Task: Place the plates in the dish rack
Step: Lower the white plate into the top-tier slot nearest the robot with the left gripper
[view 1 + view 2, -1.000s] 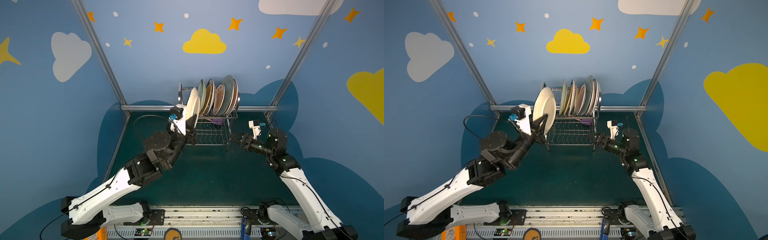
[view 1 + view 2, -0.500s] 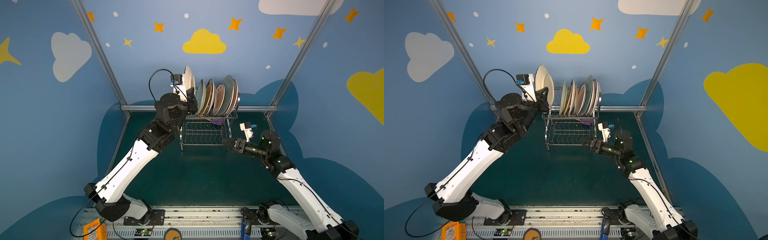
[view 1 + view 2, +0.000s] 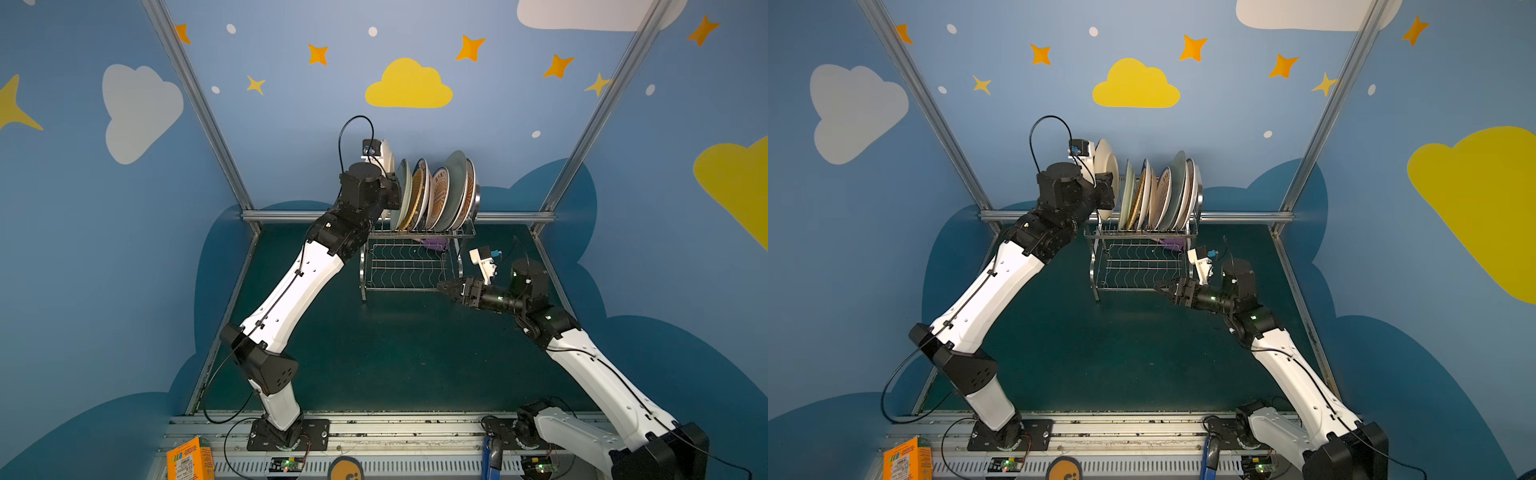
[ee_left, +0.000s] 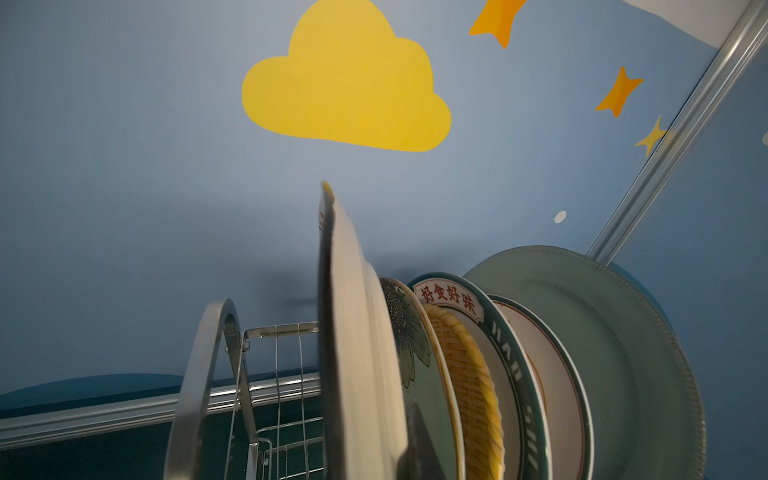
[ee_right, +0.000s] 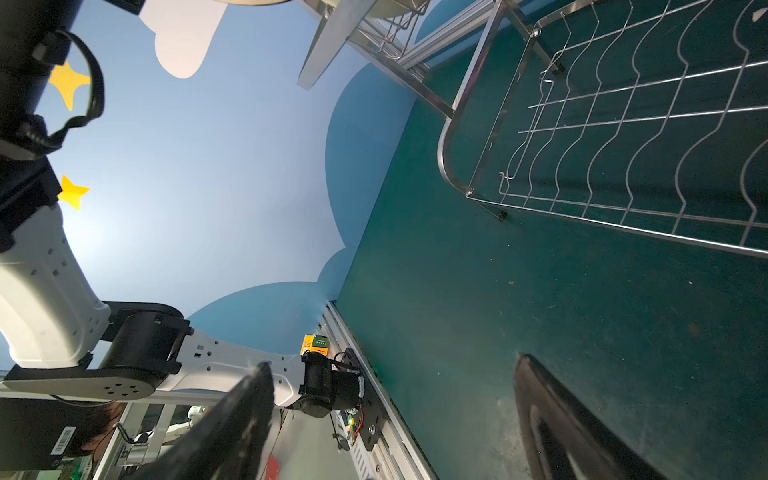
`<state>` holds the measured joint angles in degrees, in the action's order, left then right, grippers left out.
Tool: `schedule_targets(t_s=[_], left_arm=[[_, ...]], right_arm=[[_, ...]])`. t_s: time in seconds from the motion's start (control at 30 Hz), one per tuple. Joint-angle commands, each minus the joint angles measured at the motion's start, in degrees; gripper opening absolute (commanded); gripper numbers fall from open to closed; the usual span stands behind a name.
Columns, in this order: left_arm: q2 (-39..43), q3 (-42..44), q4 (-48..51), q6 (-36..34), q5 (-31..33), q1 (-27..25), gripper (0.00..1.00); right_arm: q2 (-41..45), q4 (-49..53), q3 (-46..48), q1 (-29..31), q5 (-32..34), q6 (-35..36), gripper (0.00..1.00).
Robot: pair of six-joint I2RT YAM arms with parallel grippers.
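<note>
- The green tabletop (image 3: 395, 357) showed no loose plates, so I judged the loading to be near its end.
- The dish rack (image 3: 419, 235) stood at the back of the table. Its upper tier was crowded and its wavy lower tier held no plates.
- The racked plates (image 3: 440, 195) stood on edge in the upper tier, packed close and leaning together toward the right end.
- The cream plate (image 3: 1105, 172) was upright and edge-on at the left end of that row, just beside the sunflower plate (image 4: 409, 332). The wrist hid its lower rim, so I could not tell if it sat in a slot.
- The left gripper (image 3: 1105, 195) was clenched on the cream plate's near edge.
- The right gripper (image 3: 451, 286) hung spread wide and empty, low by the rack's front right corner.
- The step in hand looked like seating this plate. The next move would call for a straight descent into the free left slot, clear of the sunflower plate, and release only once the wires carried it.
</note>
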<state>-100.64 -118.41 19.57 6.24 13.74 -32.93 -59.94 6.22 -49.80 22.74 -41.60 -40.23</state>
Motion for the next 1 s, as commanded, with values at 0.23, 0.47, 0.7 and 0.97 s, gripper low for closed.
schedule_targets(t_s=[0.23,0.47,0.7,0.97], left_arm=[[-3.5,-6.4,-4.9,-1.1,1.6,0.3,0.04],[-5.8,-8.0,-3.2,-1.8,3.9,0.2,0.04],[-6.8,-7.8,-3.0,-2.2,5.2,0.4,0.04],[-8.2,-7.9,-2.4,-1.7,5.5,0.4,0.04]], right_arm=[[-0.3,0.1,0.3,0.3,-0.6,0.3,0.88],[0.3,-0.7,1.5,0.3,0.6,-0.9,0.88],[1.1,-3.2,3.2,0.4,1.5,-1.8,0.88],[1.3,-3.3,3.5,0.4,1.8,-2.1,0.88]])
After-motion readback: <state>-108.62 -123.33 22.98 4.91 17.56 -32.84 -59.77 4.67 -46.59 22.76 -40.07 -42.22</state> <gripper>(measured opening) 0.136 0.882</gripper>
